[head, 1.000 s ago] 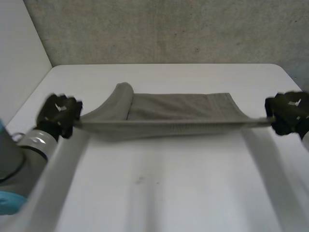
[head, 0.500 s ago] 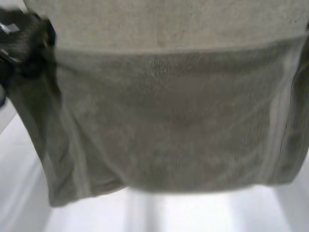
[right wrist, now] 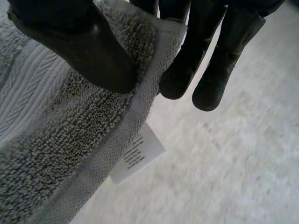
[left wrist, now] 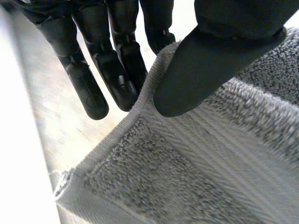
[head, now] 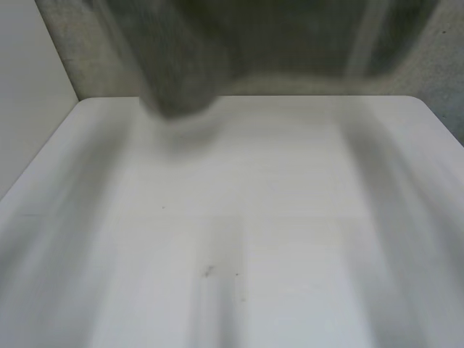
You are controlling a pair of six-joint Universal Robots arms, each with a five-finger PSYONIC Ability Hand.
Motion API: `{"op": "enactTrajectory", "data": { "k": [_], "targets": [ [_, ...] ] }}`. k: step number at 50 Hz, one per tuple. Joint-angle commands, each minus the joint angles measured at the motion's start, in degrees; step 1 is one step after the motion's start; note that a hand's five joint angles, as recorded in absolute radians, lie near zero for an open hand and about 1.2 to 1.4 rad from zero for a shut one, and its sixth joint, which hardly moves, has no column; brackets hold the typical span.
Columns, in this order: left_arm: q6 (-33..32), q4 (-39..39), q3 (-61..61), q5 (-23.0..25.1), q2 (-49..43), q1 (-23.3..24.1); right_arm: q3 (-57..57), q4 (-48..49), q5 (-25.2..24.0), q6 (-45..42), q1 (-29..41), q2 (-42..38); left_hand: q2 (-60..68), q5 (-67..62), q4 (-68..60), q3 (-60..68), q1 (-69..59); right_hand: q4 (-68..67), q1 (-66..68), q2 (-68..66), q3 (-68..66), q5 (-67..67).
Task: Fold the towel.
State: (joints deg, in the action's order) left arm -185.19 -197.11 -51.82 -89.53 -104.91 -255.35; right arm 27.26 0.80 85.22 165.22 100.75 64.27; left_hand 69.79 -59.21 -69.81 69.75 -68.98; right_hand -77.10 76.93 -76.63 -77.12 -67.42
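White table [head: 290, 217], rounded far corners, a few small dark specks [head: 208, 271] on its near middle

Table [head: 239, 246] surface open across near and middle zones; towel [head: 181, 72] hangs above the far edge, blocking passage there; wall [head: 29, 109] borders table's left side.

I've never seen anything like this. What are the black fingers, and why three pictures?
It is a robot with two arms, folding a towel. One picture looks down from a camera between the arms: the grey towel hangs in the air above a white table. The other two come from cameras on its wrists. In one, the left robot hand pinches the towel's edge between thumb and fingers; in the other, the right robot hand does likewise, near a white label.
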Motion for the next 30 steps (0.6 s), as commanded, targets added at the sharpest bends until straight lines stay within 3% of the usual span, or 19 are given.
{"op": "enactTrajectory", "data": {
  "k": [1, 7, 13, 18, 23, 30],
  "targets": [
    [3.5, -2.9, -11.2, -2.2, 2.2, -0.8, 13.0, 1.6, -1.2, 0.6, -0.4, 5.1, 10.2, -10.8, -10.2, 10.2, -11.0, -2.9, 3.1, -3.4, -2.9, -2.6],
    [3.5, -4.0, -26.7, 2.3, 1.5, -1.2, 26.8, -3.3, -6.2, -5.2, -0.4, 4.7, 10.2, -10.8, -10.2, 10.2, -11.0, -2.9, 3.1, -3.4, -2.9, -2.6],
    [1.0, -8.5, -37.4, 6.6, -2.1, -1.3, 42.2, -2.1, -10.6, -13.8, -0.3, 1.6, 10.2, -10.8, -10.2, 10.2, -11.0, -2.9, 3.1, -3.4, -2.9, -2.6],
    [-7.3, -15.6, -48.1, 7.5, -9.4, -1.3, 49.8, 1.8, -10.8, -18.7, -0.1, -4.3, 10.2, -10.8, -10.2, 10.2, -11.0, -2.9, 3.1, -3.4, -2.9, -2.6],
    [-13.3, -16.6, -52.0, 7.5, -13.5, -1.4, 52.6, 1.8, -9.8, -22.8, -0.4, -9.6, 10.2, -10.8, -10.2, 10.2, -11.0, -2.9, 3.1, -3.4, -2.9, -2.6],
    [-17.9, -16.5, -55.3, 7.6, -13.1, -2.3, 56.8, -0.7, -7.9, -23.2, -2.3, -4.2, 10.2, -10.8, -10.2, 10.2, -11.0, -2.9, 3.1, -3.4, -2.9, -2.6]
  ]
}}
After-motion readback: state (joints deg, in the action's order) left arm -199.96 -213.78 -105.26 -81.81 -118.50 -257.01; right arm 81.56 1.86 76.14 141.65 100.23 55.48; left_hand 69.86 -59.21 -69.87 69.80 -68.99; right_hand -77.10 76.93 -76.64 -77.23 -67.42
